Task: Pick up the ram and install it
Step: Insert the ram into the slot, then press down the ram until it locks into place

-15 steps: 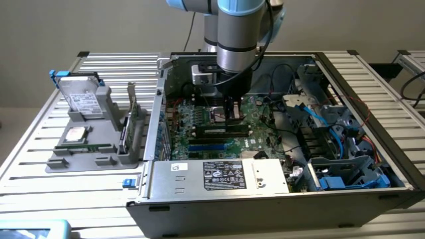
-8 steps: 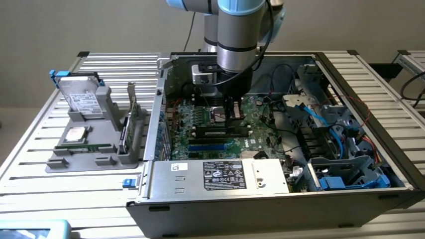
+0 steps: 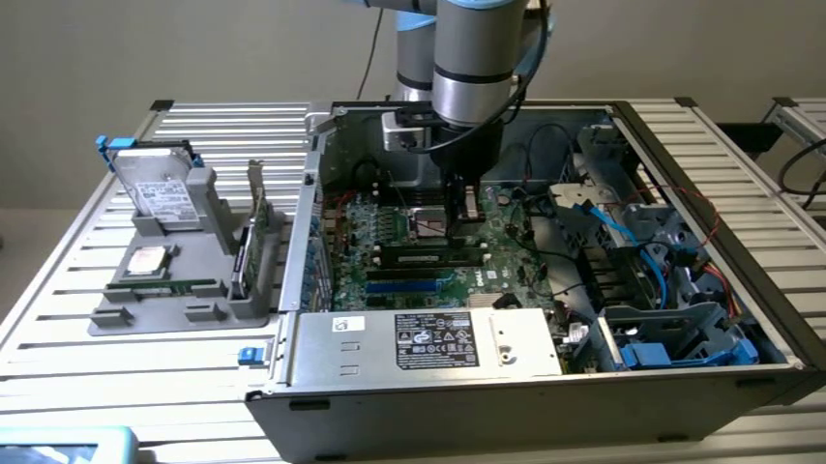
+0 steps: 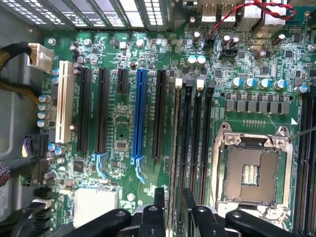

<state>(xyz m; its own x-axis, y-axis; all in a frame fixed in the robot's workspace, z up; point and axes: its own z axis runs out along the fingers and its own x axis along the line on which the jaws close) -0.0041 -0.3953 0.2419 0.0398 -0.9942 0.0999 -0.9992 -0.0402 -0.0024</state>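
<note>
1. Exterior view: the gripper [image 3: 462, 222] hangs inside the open computer case [image 3: 775, 319], low over the motherboard [image 3: 413, 227].
2. The ram [image 3: 432, 257] stands on edge in a memory slot near the middle of the motherboard. It looks dark with a pale label, and its end toward the exterior view's right is in view.
3. Wrist view: the two black fingers [image 4: 159, 200] stand apart on either side of one slot, gripping nothing. The stick between them is edge-on and hard to tell from the slot.
4. I cannot tell whether the slot's latches have closed.
5. Near the tabletop's [image 3: 77, 319] edge at the exterior view's left, a grey tray [image 3: 155, 314] holds a hard drive [image 3: 162, 188] and an expansion card [image 3: 255, 208].
</note>
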